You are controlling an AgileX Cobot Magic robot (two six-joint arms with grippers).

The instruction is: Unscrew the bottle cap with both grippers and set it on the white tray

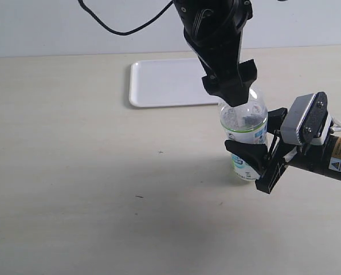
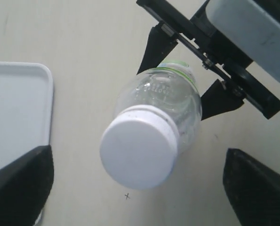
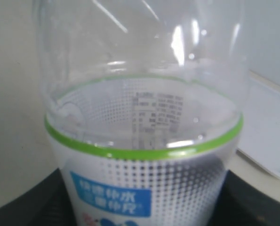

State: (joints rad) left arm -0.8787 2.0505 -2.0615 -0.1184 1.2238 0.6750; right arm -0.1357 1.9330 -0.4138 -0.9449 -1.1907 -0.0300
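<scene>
Well, furthest left the white tray (image 1: 159, 86) lies on the table (image 1: 73, 172), behind the work in the exterior view and apart from it. Next comes my left gripper (image 1: 238, 98), hanging nose-down over the bottle cap (image 2: 139, 147). Its fingers (image 2: 22, 183) are spread wide, one on each side of the cap and touching neither (the wrist view shows table between each finger and the ribbing). The cap sits screwed on the neck of the bottle (image 1: 246, 129), which stands upright near the tray's right end. Furthest right, my right gripper (image 1: 251, 137) reaches in level and clamps the bottle's labelled lower body between its jaws. I judge this to be partway through the unscrewing: bottle braced, cap not yet gripped again. The next move calls for closing the left fingers squarely on the ribbed side (whether I am low enough I cannot tell), then twisting while the right gripper resists
</scene>
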